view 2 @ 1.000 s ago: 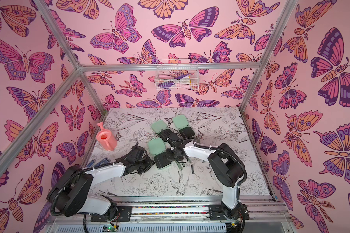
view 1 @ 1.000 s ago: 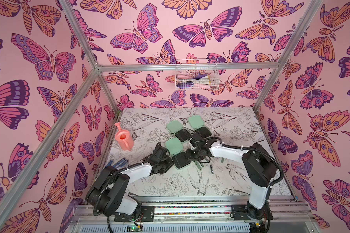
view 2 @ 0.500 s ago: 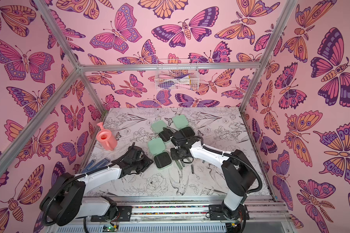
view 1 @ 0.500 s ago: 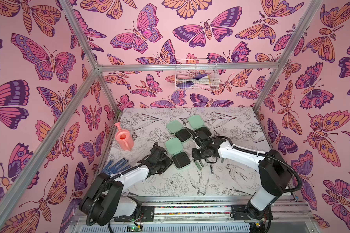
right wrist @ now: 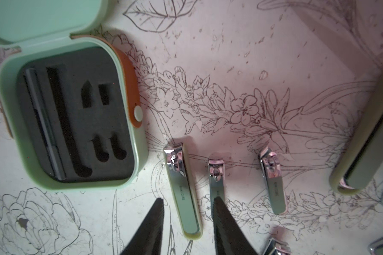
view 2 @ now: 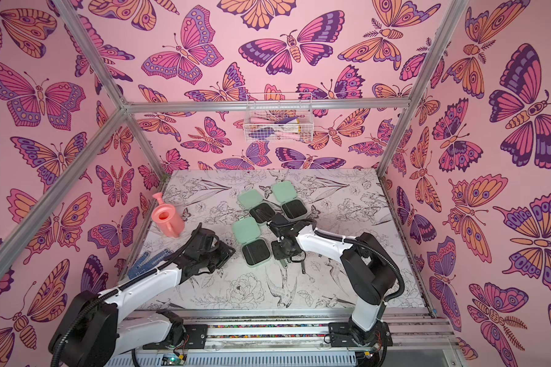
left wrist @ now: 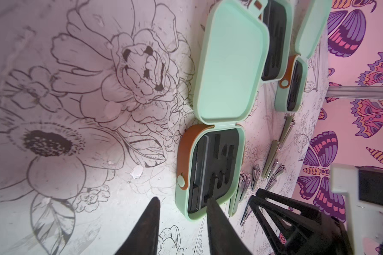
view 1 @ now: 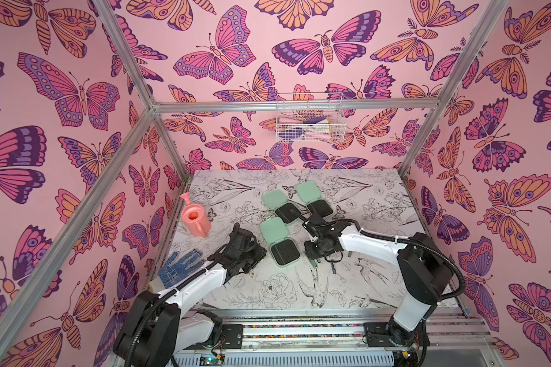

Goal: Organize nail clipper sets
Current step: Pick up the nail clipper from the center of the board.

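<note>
on the left, the left gripper (left wrist: 182, 198) hangs low over the floral-printed table (view 1: 379, 206), its two black fingers a little apart with nothing between them. one fingertip overlaps the near rim of the mint-green rounded-square hinged case (left wrist: 241, 152) in the left wrist view, and i cannot tell whether it touches. that case lies flat and open between the two arms, lid folded back away from the robot. its black foam tray (right wrist: 111, 110) faces up with one slim grey metal tool (right wrist: 44, 123) already bedded along the far edge and the other cut-outs empty. just right of the case base lies the long steel nail clipper with a mint-green backing (right wrist: 181, 187), near the case wall but apart from it. the right gripper (right wrist: 188, 198) hovers over its handle end, fingers apart and straddling it, not yet pinching. the clipper's long axis runs in line with the fingers, cutting end pointing away from the wrist, so closing would squeeze it across its narrow width. that axis also looks roughly parallel to the long empty slot in the foam, so the carry is probably a short sideways shift toward the left with little turning. the right arm is clearly the nearer one for this piece. further right, two smaller shiny steel clippers (right wrist: 272, 181) lie side by side, apart from each other.
</note>
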`<state>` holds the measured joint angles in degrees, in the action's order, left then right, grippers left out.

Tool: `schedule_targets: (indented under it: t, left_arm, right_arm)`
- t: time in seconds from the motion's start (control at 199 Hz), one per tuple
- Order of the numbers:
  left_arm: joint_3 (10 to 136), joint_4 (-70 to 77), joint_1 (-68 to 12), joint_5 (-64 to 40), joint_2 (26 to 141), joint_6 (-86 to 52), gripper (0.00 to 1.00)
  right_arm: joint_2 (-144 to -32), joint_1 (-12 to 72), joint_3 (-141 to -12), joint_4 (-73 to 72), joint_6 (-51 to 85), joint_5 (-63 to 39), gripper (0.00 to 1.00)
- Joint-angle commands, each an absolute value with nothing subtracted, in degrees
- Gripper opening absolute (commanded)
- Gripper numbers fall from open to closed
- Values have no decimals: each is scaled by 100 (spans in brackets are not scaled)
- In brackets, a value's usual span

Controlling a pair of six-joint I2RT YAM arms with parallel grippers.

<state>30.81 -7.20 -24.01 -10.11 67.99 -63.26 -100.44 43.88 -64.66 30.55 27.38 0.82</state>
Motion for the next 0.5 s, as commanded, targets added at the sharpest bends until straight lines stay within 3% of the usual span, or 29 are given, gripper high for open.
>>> schedule_targets:
  t: [0.0, 0.497]
  left_arm:
    - [2936, -1191, -2272, -873, 6576, -6142, 38]
    - [3144, -1608, -2118, -932, 6245, -5758, 39]
  right_arm:
    - [-10125, 4473, -6376, 3004, 2767, 96, 39]
    - [-10151, 4535, -6154, 2908, 2808, 239, 42]
